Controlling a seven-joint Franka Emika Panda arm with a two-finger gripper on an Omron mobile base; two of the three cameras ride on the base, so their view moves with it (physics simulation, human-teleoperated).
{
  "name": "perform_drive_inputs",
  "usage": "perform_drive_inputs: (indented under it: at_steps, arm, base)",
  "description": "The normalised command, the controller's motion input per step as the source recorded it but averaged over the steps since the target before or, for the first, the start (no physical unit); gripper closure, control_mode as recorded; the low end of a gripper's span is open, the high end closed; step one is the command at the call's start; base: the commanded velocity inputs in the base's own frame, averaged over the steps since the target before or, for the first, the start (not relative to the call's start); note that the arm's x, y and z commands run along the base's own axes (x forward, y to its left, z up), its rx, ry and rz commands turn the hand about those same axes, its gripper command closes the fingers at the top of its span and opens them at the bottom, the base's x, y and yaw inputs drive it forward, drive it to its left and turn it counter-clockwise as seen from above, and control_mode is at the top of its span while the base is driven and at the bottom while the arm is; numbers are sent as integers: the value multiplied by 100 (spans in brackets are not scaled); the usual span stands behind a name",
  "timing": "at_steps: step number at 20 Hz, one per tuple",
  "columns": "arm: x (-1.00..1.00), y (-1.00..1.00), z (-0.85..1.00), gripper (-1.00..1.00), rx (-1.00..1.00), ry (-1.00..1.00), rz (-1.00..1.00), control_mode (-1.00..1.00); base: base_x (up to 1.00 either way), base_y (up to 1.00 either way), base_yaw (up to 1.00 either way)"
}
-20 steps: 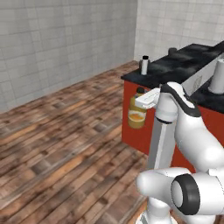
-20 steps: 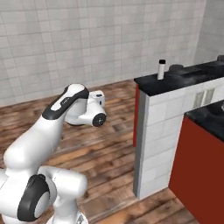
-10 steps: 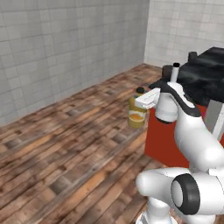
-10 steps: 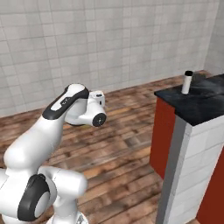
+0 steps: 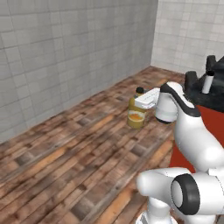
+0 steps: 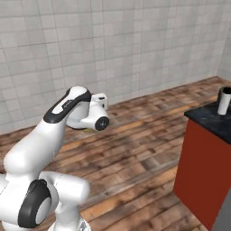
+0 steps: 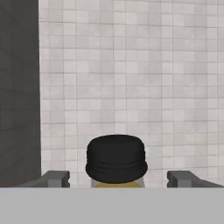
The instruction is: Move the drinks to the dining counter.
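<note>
The slim white black-capped bottle (image 6: 224, 101) already stands on the black-topped red dining counter (image 6: 208, 122), while the gripper (image 5: 141, 103) clamps 1 squat amber-orange juice bottle (image 5: 136, 113) (undelivered, carried above the floor).

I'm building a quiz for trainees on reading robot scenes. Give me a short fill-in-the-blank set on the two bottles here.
1. The squat amber-orange juice bottle is held in the ____, above the floor.
2. The slim white cylindrical bottle stands on the black ____.
3. In the hand view, the juice bottle's cap is coloured ____.
4. The floor is made of ____ planks.

Missing words: gripper; counter top; black; wooden
</note>
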Motion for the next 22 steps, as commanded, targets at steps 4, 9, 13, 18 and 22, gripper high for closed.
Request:
perform_drive_inputs:
  at_steps: [4,9,13,18,22]
  arm:
    - [0,0,0,100,0,0,0,100]
    - [0,0,0,100,0,0,0,100]
    - [0,0,0,100,0,0,0,100]
    - [0,0,0,100,0,0,0,100]
    - [0,0,0,100,0,0,0,100]
  base:
    - [100,87,-12]
    - [80,29,-22]
    - [73,14,-32]
    - [42,-5,-42]
    - [15,0,-41]
